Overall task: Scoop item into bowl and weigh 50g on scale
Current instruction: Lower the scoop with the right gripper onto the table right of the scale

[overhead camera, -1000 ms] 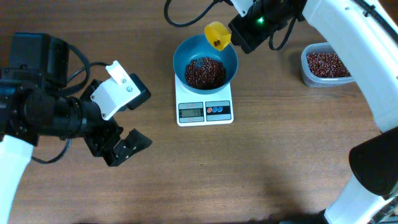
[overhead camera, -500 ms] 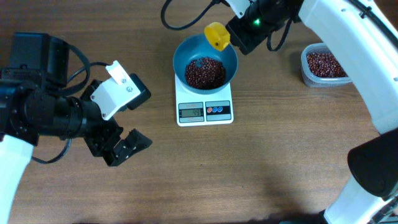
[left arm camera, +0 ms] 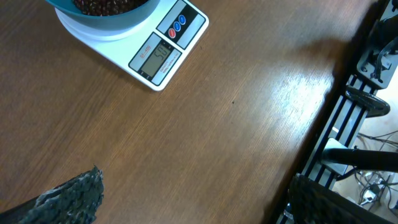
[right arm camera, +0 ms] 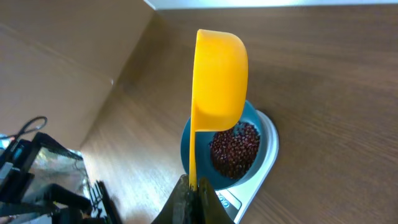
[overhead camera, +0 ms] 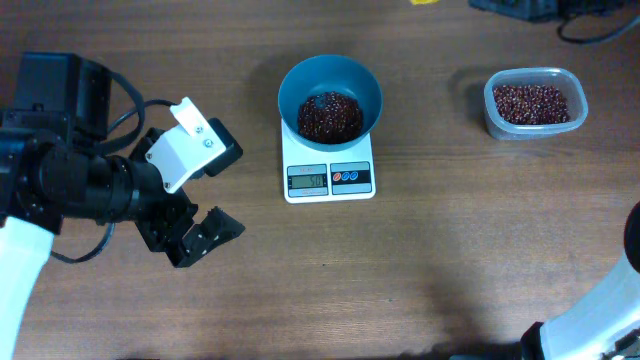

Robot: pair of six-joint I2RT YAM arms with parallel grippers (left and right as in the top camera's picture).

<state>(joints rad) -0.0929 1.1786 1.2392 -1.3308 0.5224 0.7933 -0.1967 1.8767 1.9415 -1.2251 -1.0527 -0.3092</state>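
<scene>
Yellow scoop (right arm camera: 214, 81) juts out at a slant, clamped in the right pincer (right arm camera: 192, 186); the left pincer (overhead camera: 205, 240) gapes.

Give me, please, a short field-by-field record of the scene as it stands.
bowl: blue bowl on the scale, holding red-brown beans
display: seems to read 50; digits not sharp
tub: clear tub of more beans, right of the scale
left gripper: open, empty
right gripper: shut on the handle of the yellow scoop, clear of the bowl
</scene>
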